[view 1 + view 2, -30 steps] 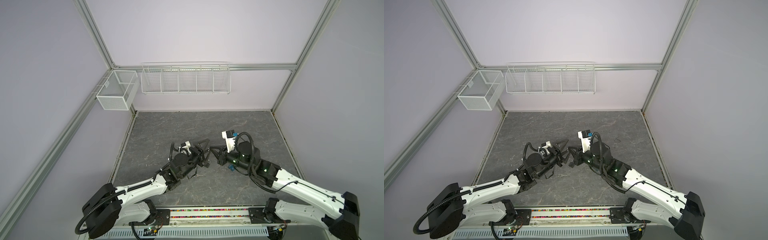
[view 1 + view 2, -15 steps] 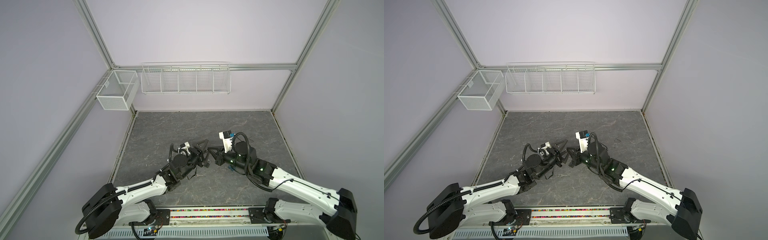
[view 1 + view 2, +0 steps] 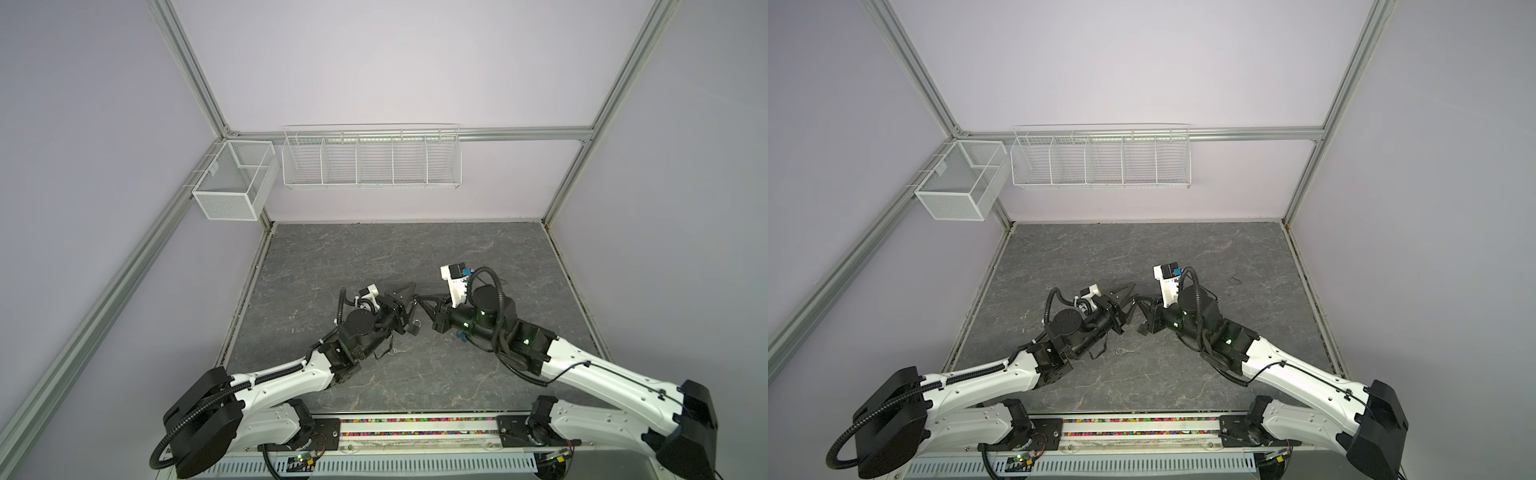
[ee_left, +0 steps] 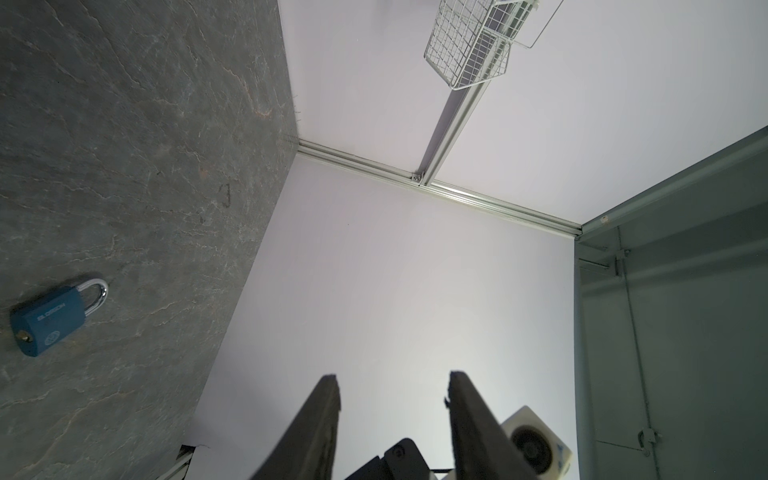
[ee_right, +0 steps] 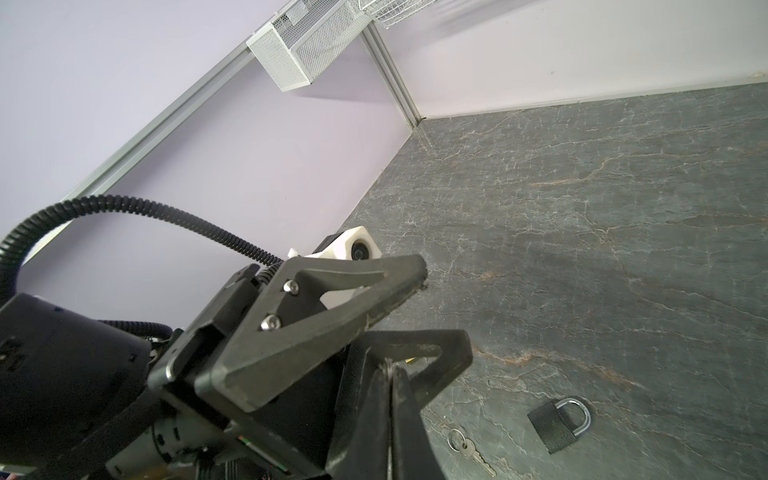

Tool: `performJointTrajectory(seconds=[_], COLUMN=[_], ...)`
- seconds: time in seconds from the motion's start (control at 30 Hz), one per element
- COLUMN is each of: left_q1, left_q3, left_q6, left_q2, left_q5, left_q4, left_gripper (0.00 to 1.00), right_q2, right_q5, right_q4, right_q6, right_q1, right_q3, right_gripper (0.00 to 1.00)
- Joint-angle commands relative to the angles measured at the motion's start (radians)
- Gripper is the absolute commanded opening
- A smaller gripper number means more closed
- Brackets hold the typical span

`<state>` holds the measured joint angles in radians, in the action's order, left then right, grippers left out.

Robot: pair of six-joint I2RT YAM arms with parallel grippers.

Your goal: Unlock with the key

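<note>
A silver key (image 5: 469, 451) on a ring lies on the grey table, also seen in both top views (image 3: 390, 352) (image 3: 1123, 351). Near it lies a black padlock (image 5: 559, 424) (image 3: 415, 328). A blue padlock (image 4: 54, 320) lies flat, mostly under the right arm in a top view (image 3: 461, 336). My right gripper (image 5: 390, 368) (image 3: 420, 300) is shut, its tip between the fingers of my left gripper (image 5: 440, 307) (image 3: 413, 301). A small brass-coloured bit (image 5: 411, 360) shows at the right tips; I cannot tell what it is. The left gripper (image 4: 392, 382) is open, with nothing between its tips.
Both grippers hover above the grey table (image 3: 374, 257) near its middle. A mesh box (image 3: 232, 187) and a wire rack (image 3: 370, 158) hang on the walls at the back. Aluminium frame rails edge the table.
The left gripper's jaws have narrowed. The right gripper has edged left, closer to the left gripper. Key and padlocks have not moved.
</note>
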<state>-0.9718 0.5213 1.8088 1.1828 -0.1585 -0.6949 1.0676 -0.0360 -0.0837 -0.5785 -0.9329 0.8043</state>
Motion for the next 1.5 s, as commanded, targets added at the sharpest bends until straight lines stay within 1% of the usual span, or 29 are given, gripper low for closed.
performJointTrajectory(seconds=[0.0,0.1,0.2,0.27,0.33,0.43,0.5,1.03,1.07,1.13,1.27,1.47], left_q1=[-0.005,-0.005,-0.005,-0.005,-0.005,-0.005,-0.005,-0.005,-0.005,-0.005,-0.005,-0.005], left_q3=[-0.008,-0.01,-0.01,-0.008,-0.005,-0.004,-0.005,0.023,0.023,0.026,0.029,0.032], left_q6=[0.014,0.015,0.015,0.015,0.016,0.016,0.015,0.018,0.018,0.017,0.016,0.009], left_q2=[-0.016,-0.013,-0.012,-0.012,-0.011,-0.007,-0.005,0.015,0.014,0.012,0.016,0.023], left_q5=[-0.015,-0.015,-0.015,-0.014,-0.012,-0.011,-0.01,0.004,0.005,0.005,0.007,0.005], left_q4=[-0.01,-0.009,-0.008,-0.009,-0.007,-0.006,-0.003,0.053,0.052,0.053,0.054,0.05], left_gripper=[0.37,0.34,0.27,0.26,0.22,0.2,0.17,0.14,0.12,0.05,0.05,0.0], right_q2=[-0.03,-0.041,-0.047,-0.047,-0.043,-0.044,-0.049,-0.067,-0.066,-0.064,-0.066,-0.082], right_q5=[-0.004,-0.014,-0.016,-0.013,-0.012,-0.014,-0.016,-0.033,-0.034,-0.035,-0.035,-0.043], right_q4=[-0.022,-0.025,-0.025,-0.027,-0.027,-0.029,-0.031,-0.016,-0.015,-0.014,-0.015,0.0], right_q6=[0.0,-0.001,-0.001,-0.001,-0.001,-0.001,0.0,0.012,0.013,0.012,0.013,0.014], right_q1=[-0.009,-0.009,-0.009,-0.009,-0.01,-0.012,-0.011,-0.018,-0.02,-0.02,-0.022,-0.022], right_q3=[-0.028,-0.037,-0.041,-0.043,-0.043,-0.043,-0.041,-0.049,-0.051,-0.053,-0.057,-0.052], right_gripper=[0.07,0.07,0.07,0.06,0.07,0.07,0.07,0.07,0.06,0.07,0.06,0.07])
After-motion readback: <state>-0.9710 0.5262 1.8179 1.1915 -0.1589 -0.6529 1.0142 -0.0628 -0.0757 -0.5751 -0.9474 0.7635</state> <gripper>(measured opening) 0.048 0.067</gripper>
